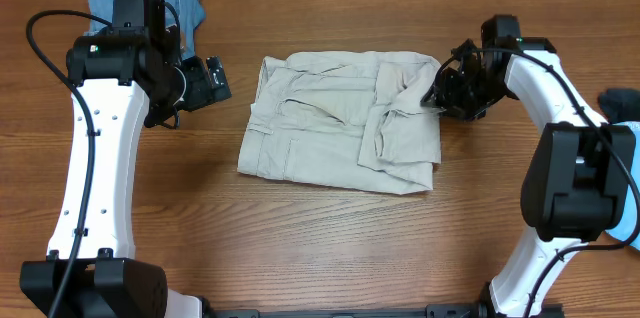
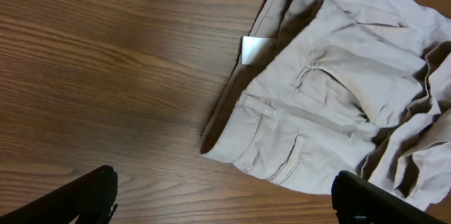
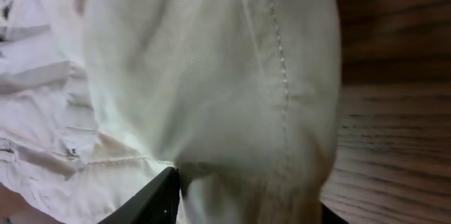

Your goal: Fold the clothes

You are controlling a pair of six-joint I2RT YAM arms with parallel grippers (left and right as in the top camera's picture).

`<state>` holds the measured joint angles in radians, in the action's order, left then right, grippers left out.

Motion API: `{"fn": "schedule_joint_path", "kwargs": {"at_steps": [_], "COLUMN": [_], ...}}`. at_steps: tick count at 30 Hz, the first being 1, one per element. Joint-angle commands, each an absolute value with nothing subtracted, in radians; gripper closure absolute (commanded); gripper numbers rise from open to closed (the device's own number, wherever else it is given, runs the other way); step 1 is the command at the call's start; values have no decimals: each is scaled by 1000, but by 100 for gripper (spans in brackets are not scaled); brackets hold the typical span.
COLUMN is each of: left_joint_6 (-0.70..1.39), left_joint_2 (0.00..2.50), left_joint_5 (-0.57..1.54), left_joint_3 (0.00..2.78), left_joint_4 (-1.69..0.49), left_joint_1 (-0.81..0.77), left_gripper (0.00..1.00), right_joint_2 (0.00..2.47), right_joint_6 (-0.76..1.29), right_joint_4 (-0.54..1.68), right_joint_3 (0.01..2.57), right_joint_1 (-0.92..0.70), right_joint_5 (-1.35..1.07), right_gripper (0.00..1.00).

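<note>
The right gripper (image 1: pixel 437 94), seemingly pinching the shorts (image 1: pixel 330 118) at their right edge, should draw it left, level and square.

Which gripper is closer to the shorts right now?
Right. The right gripper is at the right edge of the shorts with cloth between its jaws; the left gripper hangs open off their left edge, over the table, not touching.

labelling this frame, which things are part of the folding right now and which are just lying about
In the job:
beige shorts
right gripper, on their edge

Lying about:
blue denim, back left
blue cloth, right edge
</note>
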<state>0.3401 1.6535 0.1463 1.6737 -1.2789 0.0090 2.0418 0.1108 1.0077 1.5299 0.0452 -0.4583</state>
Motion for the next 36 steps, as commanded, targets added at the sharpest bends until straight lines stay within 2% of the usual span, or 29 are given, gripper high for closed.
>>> {"fn": "schedule_joint_path", "kwargs": {"at_steps": [1,6,7,10,11,18,19,20,23,25,26,27,28,31,33,34,36], "left_joint_6": [326,326,326,326,326,329,329,329,329,329,329,329,329,331,345,345,344], "left_joint_2": [1662,1662,1662,1662,1662,1662,1662,1662,1662,1662,1662,1662,1662,1662,1662,1662,1662], "left_joint_5": [150,151,151,151,151,155,155,155,155,155,155,155,155,160,178,178,178], "left_joint_3": [1671,1671,1671,1671,1671,1671,1671,1671,1671,1671,1671,1671,1671,1671,1671,1671,1671], "left_joint_4": [-1279,-1279,-1279,-1279,-1278,-1275,-1275,-1276,-1276,-1275,-1275,-1275,-1275,-1256,-1256,-1257,-1267], "left_joint_1": [11,11,11,11,11,11,11,11,11,11,11,11,11,11,11,11,11], "left_gripper": [0,0,0,0,0,0,0,0,0,0,0,0,0,0,0,0,0], "right_joint_2": [1976,1975,1975,1975,1975,1975,1975,1975,1968,1922,1893,1852,1814,1781,1794,1798,1784], "right_joint_6": [109,128,128,138,163,283,282,282,289,283,270,258,258,259,259,263,344], "right_joint_4": [1006,1006,1005,969,950,785,774,770,772,819,847,878,897,896,881,875,896], "right_joint_3": [1573,1573,1573,1573,1572,1572,1572,1572,1575,1608,1629,1653,1674,1678,1654,1646,1649], "right_joint_1": [47,44,40,1,-31,-245,-270,-284,-289,-259,-240,-215,-193,-195,-253,-287,-317], "right_joint_5": [-445,-459,-482,-574,-579,-577,-572,-551,-544,-552,-551,-552,-566,-707,-712,-677,-402], "right_gripper": [55,62,67,93,96,96,92,82,86,85,82,69,67,72,71,71,78]}}
